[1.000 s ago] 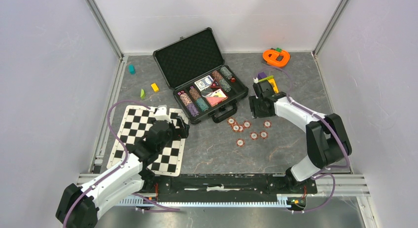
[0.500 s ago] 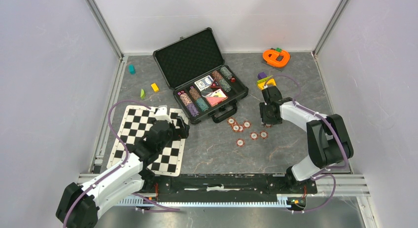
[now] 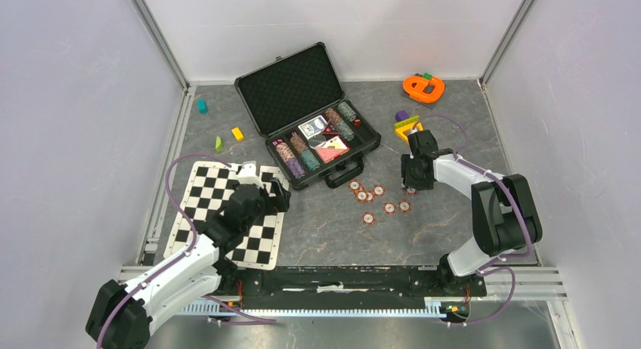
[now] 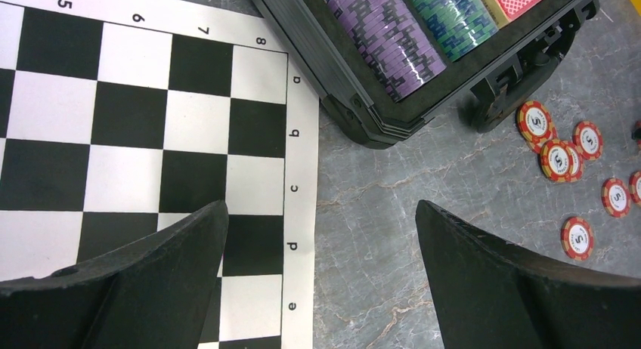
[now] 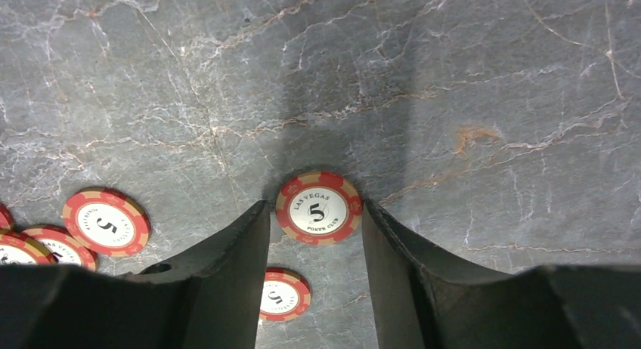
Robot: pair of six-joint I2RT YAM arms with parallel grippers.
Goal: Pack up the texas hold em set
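Left arm (image 3: 178,270) stretches from the near left corner, slanting toward the middle. The left gripper (image 4: 321,213) is tipped downward with its fingers spread wide and nothing between them. Right arm (image 3: 495,213) is folded at the elbow on the right side, forearm reaching left. The right gripper (image 5: 314,213) points straight down, fingers snug against both sides of a poker chip (image 5: 318,208).
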